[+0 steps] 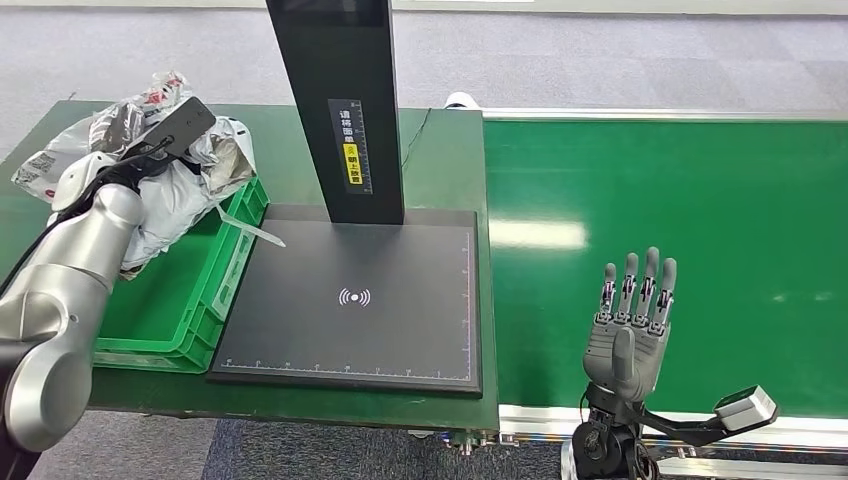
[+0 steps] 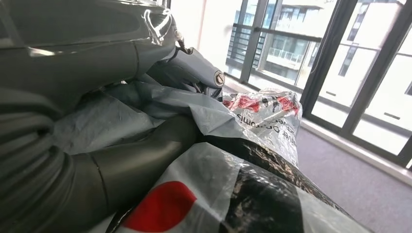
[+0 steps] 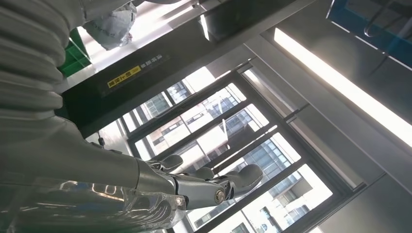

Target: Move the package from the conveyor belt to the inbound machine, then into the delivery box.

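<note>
The left hand (image 1: 150, 165) grips the crinkled grey plastic mailer package (image 1: 185, 195), likely light, floppy, slippery; right hand (image 1: 632, 320) spread, idle.

Parcel sorting station, conveyor belt (image 1: 680, 220), scanner platform (image 1: 355, 300)

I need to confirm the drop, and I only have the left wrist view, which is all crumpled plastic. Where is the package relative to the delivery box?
Observer: The package is held by the left hand over the far end of the green delivery box, beside the inbound machine.
Operator: Is the right hand holding anything?
Observer: No. The right hand is over the conveyor belt, fingers apart, upright, holding nothing.
Operator: Is anything left on the scanner plate?
Observer: Nothing lies on the plate; a white strip of the package hangs over its left edge.
</note>
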You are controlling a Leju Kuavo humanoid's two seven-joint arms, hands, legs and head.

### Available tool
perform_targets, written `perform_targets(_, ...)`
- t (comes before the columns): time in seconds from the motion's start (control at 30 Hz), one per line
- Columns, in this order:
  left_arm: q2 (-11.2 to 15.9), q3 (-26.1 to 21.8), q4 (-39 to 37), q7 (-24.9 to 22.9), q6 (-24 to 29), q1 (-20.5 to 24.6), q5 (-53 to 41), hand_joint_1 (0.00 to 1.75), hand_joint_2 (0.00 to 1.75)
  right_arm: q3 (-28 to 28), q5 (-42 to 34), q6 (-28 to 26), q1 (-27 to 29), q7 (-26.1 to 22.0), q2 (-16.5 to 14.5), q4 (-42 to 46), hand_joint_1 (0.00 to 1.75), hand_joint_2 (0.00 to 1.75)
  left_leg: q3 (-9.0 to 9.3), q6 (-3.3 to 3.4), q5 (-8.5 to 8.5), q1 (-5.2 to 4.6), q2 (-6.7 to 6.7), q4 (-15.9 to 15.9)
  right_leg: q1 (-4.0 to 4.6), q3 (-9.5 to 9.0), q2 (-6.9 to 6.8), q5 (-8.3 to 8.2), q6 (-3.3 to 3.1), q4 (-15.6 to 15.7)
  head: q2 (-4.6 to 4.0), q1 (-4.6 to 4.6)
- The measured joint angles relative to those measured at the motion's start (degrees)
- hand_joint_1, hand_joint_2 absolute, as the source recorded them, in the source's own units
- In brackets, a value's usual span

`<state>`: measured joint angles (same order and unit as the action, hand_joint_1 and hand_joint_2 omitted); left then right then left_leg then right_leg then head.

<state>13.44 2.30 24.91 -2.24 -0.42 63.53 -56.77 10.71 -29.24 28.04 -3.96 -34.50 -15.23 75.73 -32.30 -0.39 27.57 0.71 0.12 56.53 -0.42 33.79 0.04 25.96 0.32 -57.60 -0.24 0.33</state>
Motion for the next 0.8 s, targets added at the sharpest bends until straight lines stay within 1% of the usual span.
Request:
perform_targets(0.13,0.1,0.2,-1.8,-0.8,-2.0,0.1,-1.9,1.75,1.75,0.0,0.0,-0.2,-0.1,0.2,0.0,-0.1,0.0,1.75,-0.01,0.0,0.0,0.02,0.0,0.0,0.01,0.0,0.0,0.0,0.0,0.0,0.0,0.01)
perform_targets(0.3,1.0,1.4,-3.6,-1.2,-5.6,0.0,-5.1,1.75,1.75,0.0,0.0,-0.9,-0.5,0.3,0.0,-0.6,0.0,1.75,-0.04,0.0,-0.01,0.02,0.0,0.0,0.01,0.01,0.0,0.0,0.0,0.0,0.0,0.01)
perform_targets(0.4,1.4,2.2,-4.3,-2.2,-6.4,-0.2,-6.9,1.75,1.75,0.0,0.0,-1.0,-0.4,0.5,0.0,-0.6,0.0,1.75,-0.06,0.0,-0.01,0.01,-0.01,0.0,0.01,0.01,-0.01,0.0,0.0,0.0,0.0,0.02)
perform_targets(0.43,1.6,2.4,-4.5,-2.5,-6.4,-0.3,-7.3,1.64,1.75,0.0,0.0,-1.0,-0.4,0.6,0.0,-0.6,0.0,1.75,-0.06,0.0,-0.01,0.01,-0.02,0.0,0.01,0.01,-0.01,0.0,0.0,0.0,0.0,0.02)
perform_targets(0.53,1.9,2.7,-5.0,-3.1,-6.1,-0.7,-7.8,0.33,1.75,0.0,-0.1,-1.1,-0.2,0.8,0.0,-0.6,0.0,1.75,-0.07,0.0,0.0,0.01,-0.02,0.0,0.01,0.03,-0.01,0.0,0.0,0.0,0.0,0.01)
perform_targets(0.57,2.0,2.7,-5.1,-3.2,-6.0,-0.8,-7.9,0.0,1.75,0.0,-0.1,-1.1,-0.1,0.8,0.0,-0.6,0.0,1.75,-0.07,0.0,0.0,0.01,-0.01,0.0,0.01,0.03,-0.01,0.0,0.0,0.0,0.0,0.01)
perform_targets(0.7,2.5,2.7,-5.4,-3.2,-4.6,-1.0,-7.9,0.0,1.75,0.0,-0.1,-1.2,-0.1,0.8,0.0,-0.7,0.0,1.75,-0.07,0.0,-0.01,0.01,-0.02,0.0,0.01,0.05,-0.01,0.0,0.0,0.0,0.0,0.01)
perform_targets(0.8,2.6,2.4,-5.4,-2.0,-3.0,-1.1,-7.9,0.0,1.75,0.0,-0.1,-1.2,-0.1,0.8,0.0,-0.7,0.0,1.75,-0.07,0.0,-0.01,0.01,-0.02,0.0,0.01,0.05,-0.01,0.0,0.0,0.0,0.0,0.01)
